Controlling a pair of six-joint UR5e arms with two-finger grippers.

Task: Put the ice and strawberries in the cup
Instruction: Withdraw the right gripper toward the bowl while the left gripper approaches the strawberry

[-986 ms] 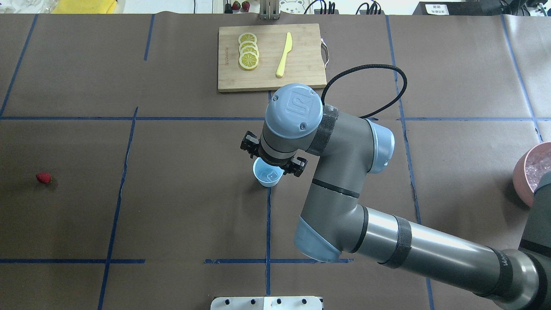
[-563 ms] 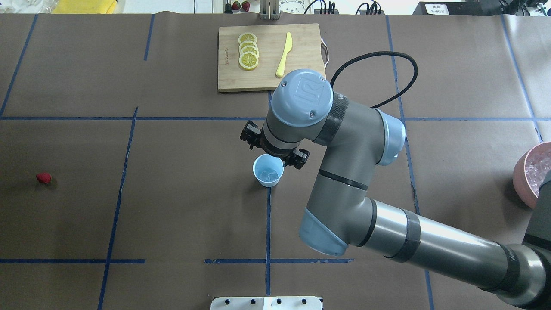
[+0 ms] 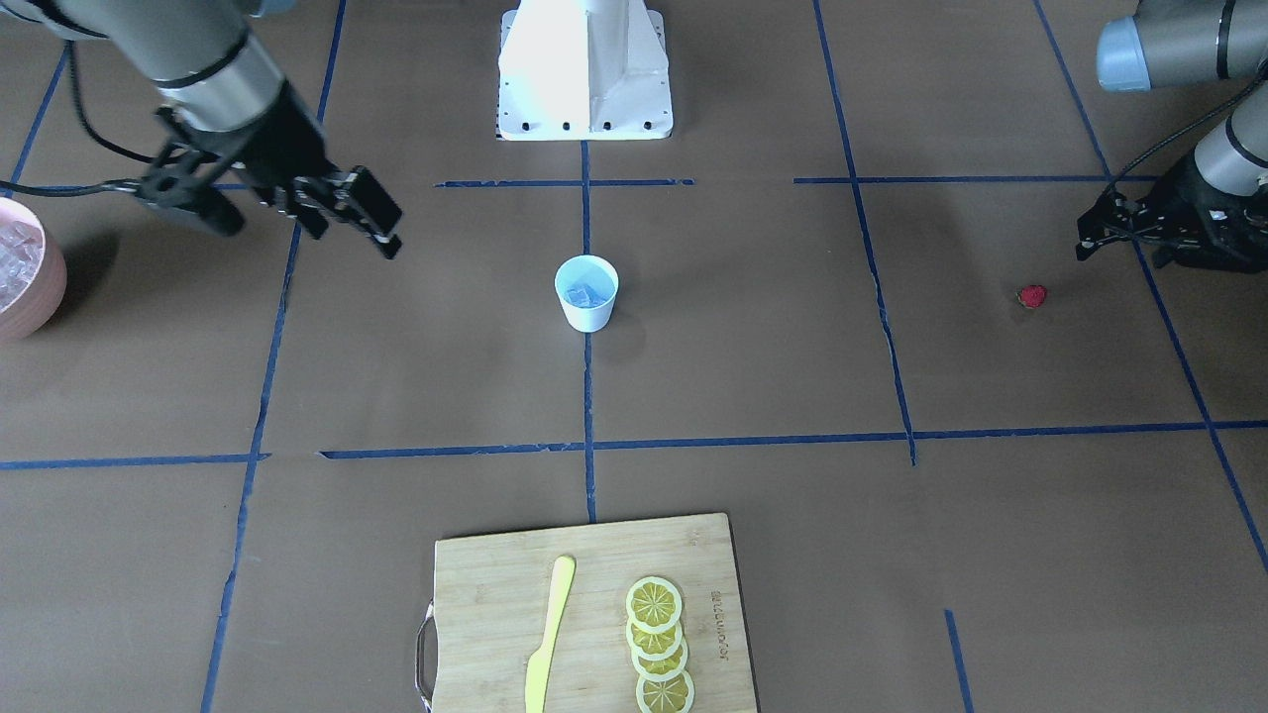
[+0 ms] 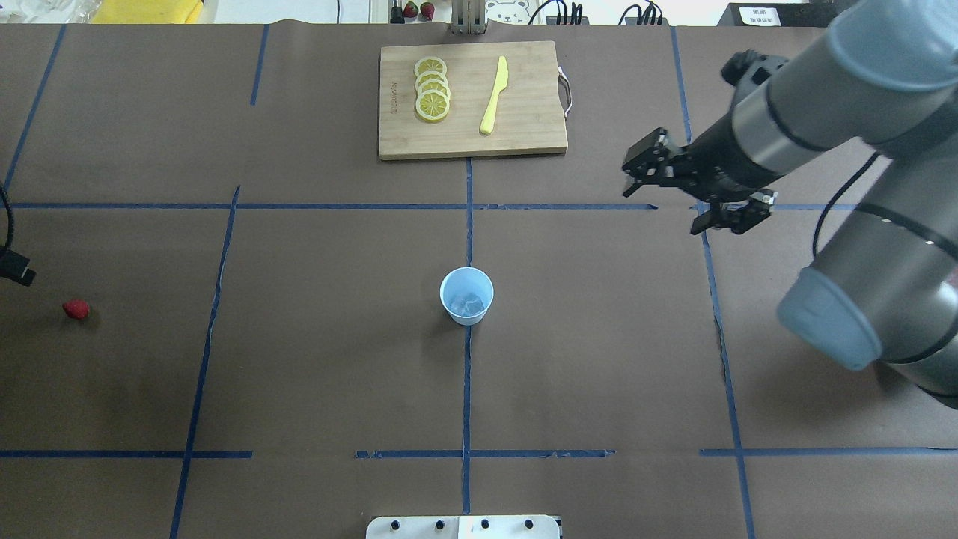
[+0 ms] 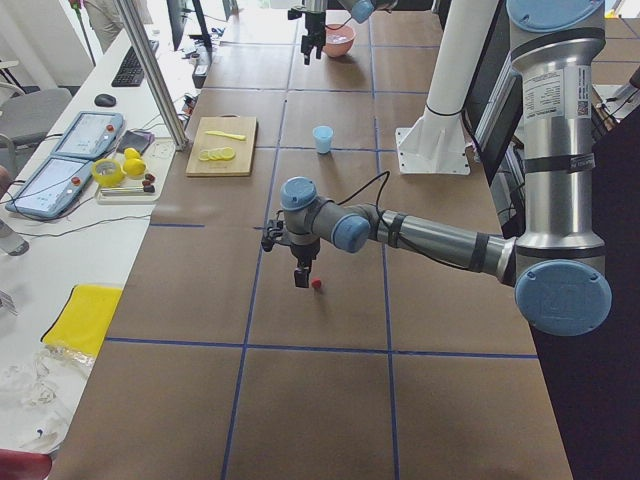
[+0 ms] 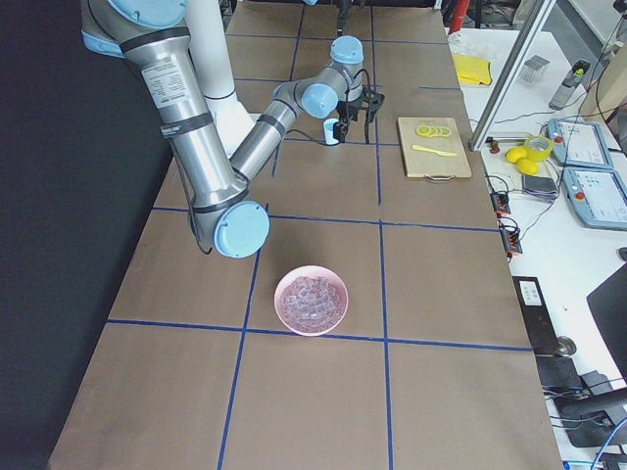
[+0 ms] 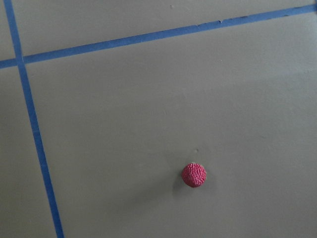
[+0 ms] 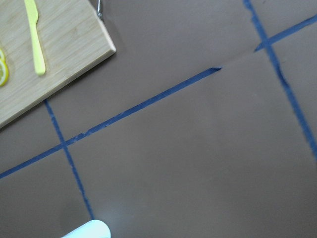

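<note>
The pale blue cup (image 4: pixel 466 296) stands upright at the table's middle, with ice cubes (image 4: pixel 470 304) inside; both also show in the front view, cup (image 3: pixel 586 307) and ice (image 3: pixel 584 293). The red strawberry (image 4: pixel 75 309) lies on the table at the far left, and shows in the left wrist view (image 7: pixel 193 175). My left gripper (image 3: pixel 1129 253) hovers close beside the strawberry and looks open and empty. My right gripper (image 4: pixel 664 203) is open and empty, up and to the right of the cup, clear of it.
A wooden cutting board (image 4: pixel 528 127) with lemon slices (image 4: pixel 432 90) and a yellow knife (image 4: pixel 494 97) lies at the far middle. A pink bowl (image 6: pixel 284 315) with more ice (image 6: pixel 312 299) sits on the right side. The robot base (image 3: pixel 584 69) stands at the near edge.
My right gripper has left its place over the cup and swung far right and away from me. The cup stands uncovered with ice in it. A bit of my left gripper now shows at the left edge.
</note>
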